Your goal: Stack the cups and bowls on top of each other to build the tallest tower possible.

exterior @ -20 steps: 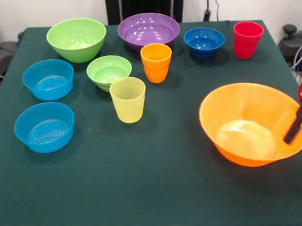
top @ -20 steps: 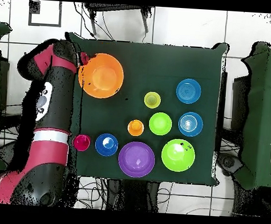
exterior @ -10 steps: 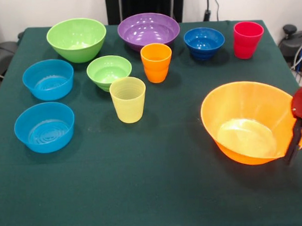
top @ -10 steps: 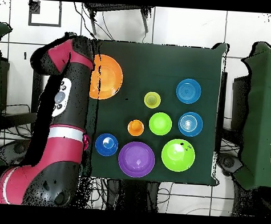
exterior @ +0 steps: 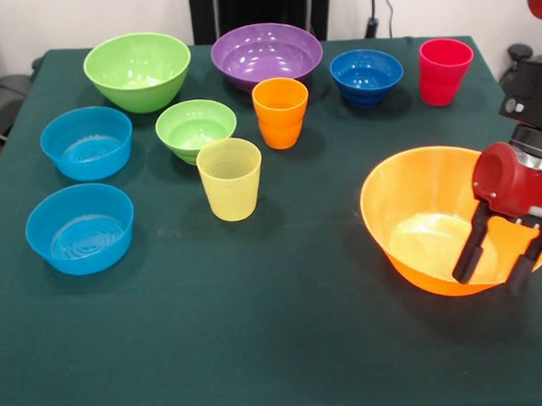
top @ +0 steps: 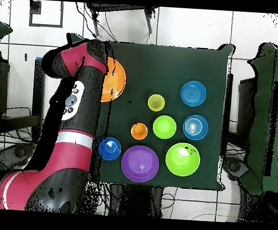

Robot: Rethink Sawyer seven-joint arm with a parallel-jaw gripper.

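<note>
Hanging with its two black fingers [exterior: 470, 259] spread apart and gripping nothing, the red-bodied pincer [exterior: 493, 270] is straddling the near right rim of the huge orange plastic bowl [exterior: 424, 216]. Well off to its left two light blue bowls [exterior: 80, 227] are sitting, then the ribbed translucent yellow cup [exterior: 229, 179], with the orange cup [exterior: 281, 113] behind. The red cup [exterior: 444, 71] is standing far behind the pincer.

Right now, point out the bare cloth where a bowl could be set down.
Free: the wide strip of table in front of the yellow cup and huge orange bowl. Crowded: the far rows around the orange cup.
</note>
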